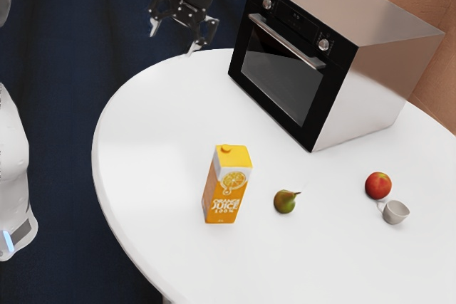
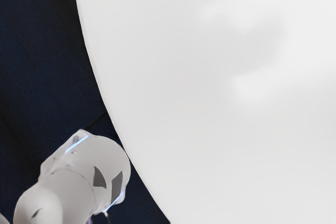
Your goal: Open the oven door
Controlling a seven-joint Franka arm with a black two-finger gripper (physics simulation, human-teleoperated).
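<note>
As my claw (image 1: 172,42) hangs in mid-air with its two fingers spread wide, the oven (image 1: 381,23) stands at the exterior view's right of it, resting on a round white table (image 1: 153,140). Its door (image 1: 281,80) is shut, dark glass set in a black front, a metal handle (image 1: 285,40) running across the upper part beneath a pair of knobs (image 1: 323,45). My claw is apart from that handle. Before the oven, an upright orange juice carton (image 1: 228,186) shares the tabletop with a green pear (image 1: 284,202) lying near it, while a red apple (image 1: 378,186) sits just beside a small pale cup (image 1: 396,212) farther toward the exterior view's right.

Seen from my wrist, the white tabletop spreads out with a soft grey shadow (image 2: 247,45) across it. Past its curved rim are my own white arm's lower parts (image 2: 76,177), next to the table's edge, and the dark blue floor (image 2: 42,66)
</note>
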